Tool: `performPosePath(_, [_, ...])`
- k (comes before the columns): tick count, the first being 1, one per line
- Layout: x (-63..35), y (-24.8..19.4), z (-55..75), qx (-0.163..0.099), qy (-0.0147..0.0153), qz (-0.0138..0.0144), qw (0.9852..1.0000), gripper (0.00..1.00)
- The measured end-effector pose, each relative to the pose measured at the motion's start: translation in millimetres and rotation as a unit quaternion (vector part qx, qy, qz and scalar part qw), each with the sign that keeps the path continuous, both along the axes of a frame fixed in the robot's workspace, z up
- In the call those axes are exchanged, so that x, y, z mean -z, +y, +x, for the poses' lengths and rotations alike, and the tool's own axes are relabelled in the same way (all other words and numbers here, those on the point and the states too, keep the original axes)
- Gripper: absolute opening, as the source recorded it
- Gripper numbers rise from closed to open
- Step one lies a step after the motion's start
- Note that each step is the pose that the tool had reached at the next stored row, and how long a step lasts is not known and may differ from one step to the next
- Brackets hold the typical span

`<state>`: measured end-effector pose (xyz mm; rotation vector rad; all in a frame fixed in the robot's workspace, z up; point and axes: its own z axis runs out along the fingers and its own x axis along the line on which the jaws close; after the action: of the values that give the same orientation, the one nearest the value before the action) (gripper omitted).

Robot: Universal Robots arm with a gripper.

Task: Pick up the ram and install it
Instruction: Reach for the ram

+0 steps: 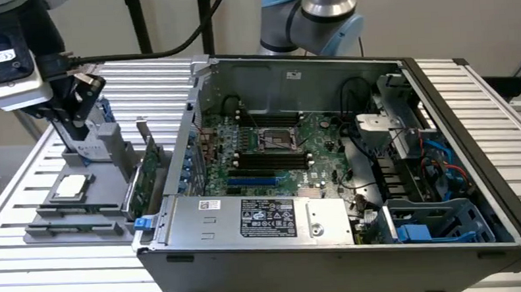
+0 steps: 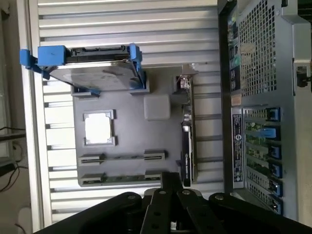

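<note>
Two rams lie in holders on the grey fixture plate (image 1: 104,192) beside the computer: one ram (image 1: 77,210) (image 2: 124,157) and a second ram (image 1: 71,228) (image 2: 124,178), each a slim stick. My gripper (image 1: 77,133) (image 2: 168,176) hangs above the near end of this plate, by the rams, and holds nothing. Its fingers (image 2: 161,195) meet at the tips. The motherboard's black slots (image 1: 266,160) lie in the open computer case (image 1: 434,92), away from the gripper.
On the same plate are a silver hard drive with blue rails (image 2: 92,68), a processor (image 1: 72,187) (image 2: 99,129) and a green expansion card (image 1: 143,171) (image 2: 186,131) standing on edge beside the case wall. A slatted metal table (image 1: 37,261) carries everything.
</note>
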<state>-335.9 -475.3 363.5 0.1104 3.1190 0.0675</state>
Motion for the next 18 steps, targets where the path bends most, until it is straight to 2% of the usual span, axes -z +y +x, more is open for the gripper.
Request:
performPosePath(12, [11.2, -8.1, -45.0, 0.0, 0.0015, -0.002, 1.0, 0.0])
performPosePath(15, [13.5, -9.8, -49.1, 0.0, 0.0043, -0.0027, 1.0, 0.0])
performPosePath(18, [16.0, -13.5, -50.0, 0.0, 0.0098, -0.0027, 0.9999, 0.0])
